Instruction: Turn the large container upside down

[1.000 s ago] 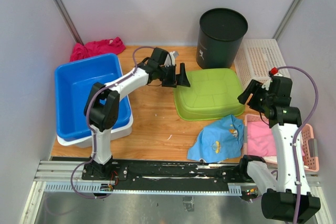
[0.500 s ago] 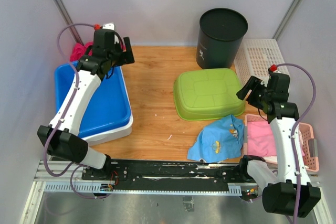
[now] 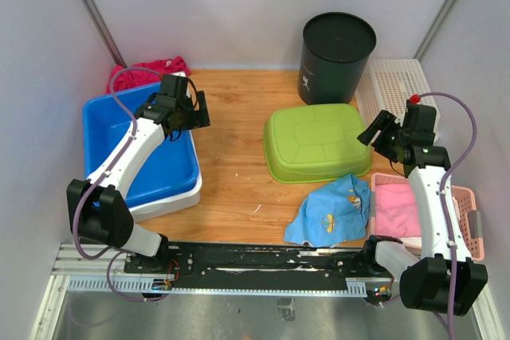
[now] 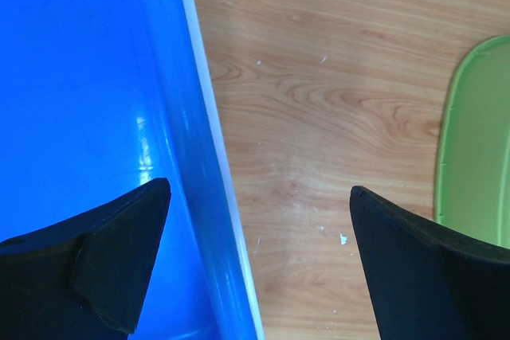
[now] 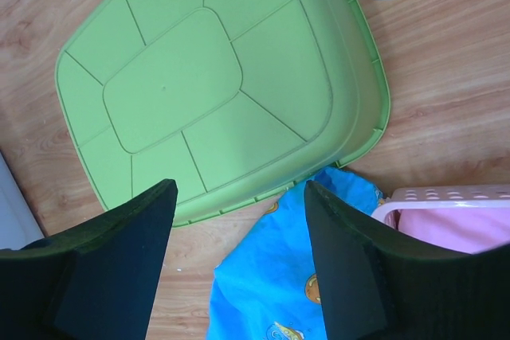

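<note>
The green container (image 3: pixel 315 141) lies bottom-up on the wooden table, right of centre; its ribbed underside fills the right wrist view (image 5: pixel 207 93) and its edge shows in the left wrist view (image 4: pixel 478 141). A larger blue bin (image 3: pixel 127 129) stands upright at the left, nested in a white bin (image 3: pixel 171 201). My left gripper (image 3: pixel 191 113) is open and empty above the blue bin's right rim (image 4: pixel 199 157). My right gripper (image 3: pixel 373 134) is open and empty above the green container's right front edge, not touching it.
A black bucket (image 3: pixel 336 45) stands upright at the back. A white perforated basket (image 3: pixel 398 89) is at back right. A pink basket (image 3: pixel 466 212) holds pink cloth. A blue printed cloth (image 3: pixel 335 209) lies in front of the green container. A red cloth (image 3: pixel 143 73) lies behind the blue bin.
My left arm left the green container's left edge, swung to the back left, then came to the blue bin's right rim. The right gripper shifted slightly. The green container stayed bottom-up.
</note>
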Controlling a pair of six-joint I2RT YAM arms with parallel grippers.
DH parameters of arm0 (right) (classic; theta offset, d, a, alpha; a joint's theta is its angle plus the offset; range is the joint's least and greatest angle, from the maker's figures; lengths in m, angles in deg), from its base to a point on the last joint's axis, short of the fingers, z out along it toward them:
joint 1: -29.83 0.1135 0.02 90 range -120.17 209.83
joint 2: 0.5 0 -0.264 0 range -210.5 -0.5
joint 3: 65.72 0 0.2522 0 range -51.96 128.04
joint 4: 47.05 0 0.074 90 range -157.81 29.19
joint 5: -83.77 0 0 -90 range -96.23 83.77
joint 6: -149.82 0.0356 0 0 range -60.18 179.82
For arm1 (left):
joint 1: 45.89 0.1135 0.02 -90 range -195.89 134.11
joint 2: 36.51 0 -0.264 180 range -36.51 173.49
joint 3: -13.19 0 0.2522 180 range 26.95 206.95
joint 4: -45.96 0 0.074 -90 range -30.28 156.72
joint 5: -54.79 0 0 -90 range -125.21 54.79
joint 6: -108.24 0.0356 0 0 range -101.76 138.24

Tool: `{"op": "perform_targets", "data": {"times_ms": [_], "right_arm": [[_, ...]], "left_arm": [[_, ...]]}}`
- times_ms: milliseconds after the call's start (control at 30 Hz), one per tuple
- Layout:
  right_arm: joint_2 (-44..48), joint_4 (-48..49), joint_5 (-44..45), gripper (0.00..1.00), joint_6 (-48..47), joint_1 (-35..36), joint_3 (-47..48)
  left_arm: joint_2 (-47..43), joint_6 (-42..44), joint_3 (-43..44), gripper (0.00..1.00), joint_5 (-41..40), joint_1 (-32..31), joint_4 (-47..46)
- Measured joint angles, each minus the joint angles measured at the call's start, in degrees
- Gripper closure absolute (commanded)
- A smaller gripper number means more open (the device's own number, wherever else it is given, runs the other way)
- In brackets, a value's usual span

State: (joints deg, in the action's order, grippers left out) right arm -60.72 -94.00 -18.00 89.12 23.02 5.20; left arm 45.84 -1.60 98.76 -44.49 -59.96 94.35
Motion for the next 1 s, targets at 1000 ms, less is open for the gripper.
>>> {"op": "perform_targets", "data": {"times_ms": [1000], "right_arm": [[-2.7,-1.1,3.0,0.37,4.5,2.4,5.6]], "left_arm": [[-5.2,-2.4,-5.2,0.13,8.0,0.0,-9.4]]}}
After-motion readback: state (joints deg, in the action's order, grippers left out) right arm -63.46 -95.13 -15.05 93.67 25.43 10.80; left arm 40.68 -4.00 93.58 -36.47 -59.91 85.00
